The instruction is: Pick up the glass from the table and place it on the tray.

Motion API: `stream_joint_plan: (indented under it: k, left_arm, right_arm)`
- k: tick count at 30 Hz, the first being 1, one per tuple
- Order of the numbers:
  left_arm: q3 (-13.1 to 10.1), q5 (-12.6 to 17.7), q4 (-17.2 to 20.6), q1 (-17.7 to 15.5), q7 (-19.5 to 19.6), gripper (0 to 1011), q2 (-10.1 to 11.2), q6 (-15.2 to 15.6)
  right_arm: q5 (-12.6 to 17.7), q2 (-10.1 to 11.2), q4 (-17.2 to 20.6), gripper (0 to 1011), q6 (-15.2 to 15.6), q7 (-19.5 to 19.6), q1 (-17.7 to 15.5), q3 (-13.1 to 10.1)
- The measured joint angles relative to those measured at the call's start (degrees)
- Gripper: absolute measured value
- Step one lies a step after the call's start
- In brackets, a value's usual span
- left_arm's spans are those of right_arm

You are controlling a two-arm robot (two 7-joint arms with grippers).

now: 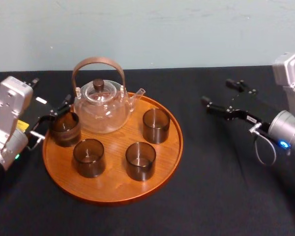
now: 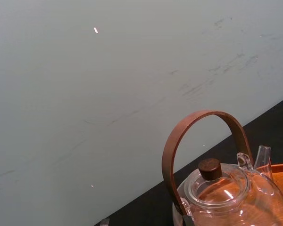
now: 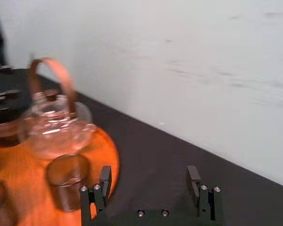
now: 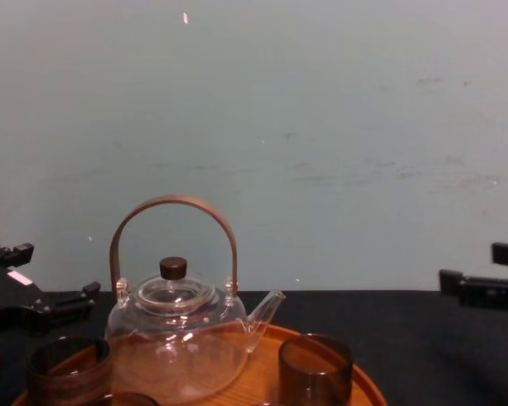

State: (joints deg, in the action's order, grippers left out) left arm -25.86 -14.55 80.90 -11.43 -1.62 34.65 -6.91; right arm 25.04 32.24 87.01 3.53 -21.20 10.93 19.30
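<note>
Your glass [image 1: 65,129], a short, straight-walled cylinder of smoky brown, stands upright on the tray [image 1: 113,189] at its left edge, just inside the low raised rim. The left gripper [image 1: 51,120] sits right against that glass from the left with its black fingers spread wide. You cannot tell from here whether either pad touches the glass wall.

The tray is a broad round disc of orange-brown wood with visible grain, resting on the matte black cloth [image 1: 226,191]. At its back stands a clear, rounded glass teapot [image 1: 101,108] with a dark wooden knob, a small spout pointing right and a tall arched brown handle. Three other glasses [image 1: 140,161] of the same smoky shape stand upright and apart from one another across the front and right of the tray.

Your right gripper [image 1: 216,92] hangs above the bare cloth, well right of the tray, jaws wide apart and holding nothing
</note>
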Motion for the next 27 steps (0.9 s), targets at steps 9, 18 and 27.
stream_joint_plan:
  k: [9,18,27]
  left_arm:
    - [0.00,0.00,0.00,0.00,0.00,1001,0.00,0.00]
    - [0.00,0.00,0.00,0.00,0.00,1001,0.00,0.00]
    - [0.00,0.00,0.00,0.00,0.00,1001,0.00,0.00]
  right_arm:
    - [-5.61,-4.33,-1.69,1002,-3.43,9.43,-4.15,-2.98]
    - [-7.06,-6.84,-6.03,1002,-7.30,9.12,-4.55,-3.27]
    - [-7.62,-7.69,-6.87,1002,-7.41,8.69,-4.40,-3.65]
